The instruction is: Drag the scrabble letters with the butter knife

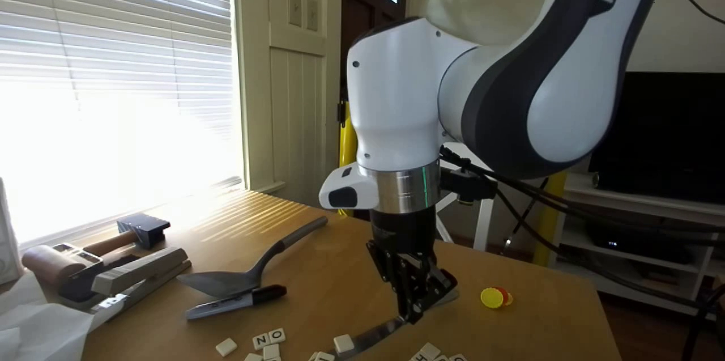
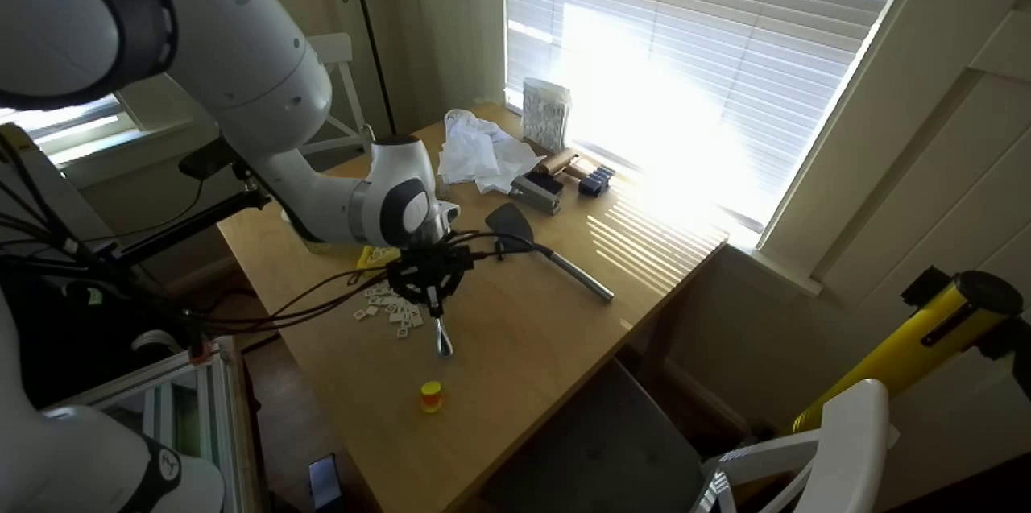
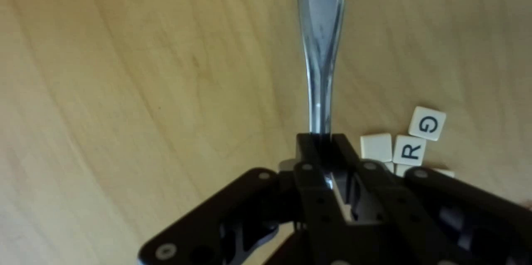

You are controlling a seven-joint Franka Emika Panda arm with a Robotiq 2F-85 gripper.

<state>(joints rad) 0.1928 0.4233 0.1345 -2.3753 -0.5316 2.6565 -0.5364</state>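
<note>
Trainee: Locate the nearest items.

Technician: The scrabble letters [image 1: 271,351] form a loose scatter of cream tiles on the table [image 1: 334,270], along the lower edge of an exterior view. Tiles N and O sit side by side, face up.

Trainee: Position of the butter knife [image 1: 376,335]?

Technician: Its blade reaches in among the letters. One tile overlaps the blade in that view; whether it rests on the metal or lies in front of it cannot be told. In the wrist view, tiles G and R lie to the right of the knife's handle, apart from it.

Trainee: State of the gripper [image 1: 406,315]?

Technician: Clamped on the knife. The fingers [image 3: 306,146] press it from both sides, and the rounded handle end projects beyond them. The arm [image 1: 396,89] carries the gripper pointing down.

Trainee: Continue outward.

Technician: A small round yellow-and-red item [image 1: 491,297] is near the handle end. A marker [image 1: 226,305] with a black cap lies just beside the spatula [image 1: 224,283].

Trainee: Farthest items?

Technician: The grey stapler [image 1: 141,279], then a dark block [image 1: 144,229] at the end of a wooden handle [image 1: 110,243]. Behind these hang the window blinds [image 1: 113,38], glaring white in their lower part.
</note>
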